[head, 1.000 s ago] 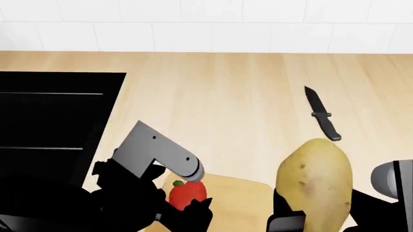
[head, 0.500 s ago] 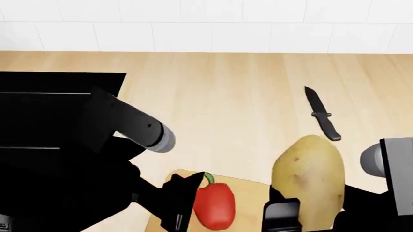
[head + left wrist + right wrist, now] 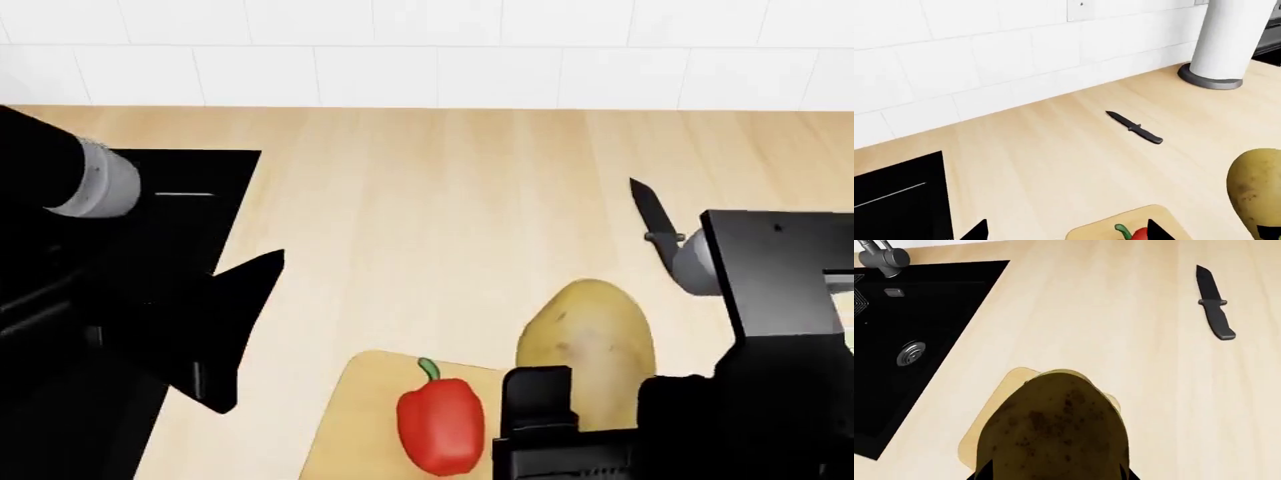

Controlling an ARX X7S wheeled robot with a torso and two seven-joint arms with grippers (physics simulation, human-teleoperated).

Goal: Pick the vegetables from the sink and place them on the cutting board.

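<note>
The red bell pepper (image 3: 441, 425) lies on the cutting board (image 3: 350, 400), its green stem pointing away from me. My left gripper (image 3: 234, 335) is open and empty, raised to the left of the board beside the sink (image 3: 200, 200). In the left wrist view the pepper (image 3: 1137, 234) shows just inside one fingertip (image 3: 1157, 231). My right gripper (image 3: 1054, 472) is shut on the potato (image 3: 1054, 425), which hangs over the cutting board (image 3: 997, 405) and hides much of it. From the head view the potato (image 3: 587, 345) stands upright at the board's right end.
A black knife (image 3: 1214, 302) lies on the counter beyond the board, to the right. The black sink (image 3: 914, 340) with its steel drain (image 3: 911, 353) and faucet (image 3: 884, 257) is at the left. A white cylinder (image 3: 1231, 42) stands on the counter by the tiled wall.
My left gripper opened, let go of the pepper and drew back to the left and up. The pepper now rests on the board. The right arm brought the potato left and lower.
</note>
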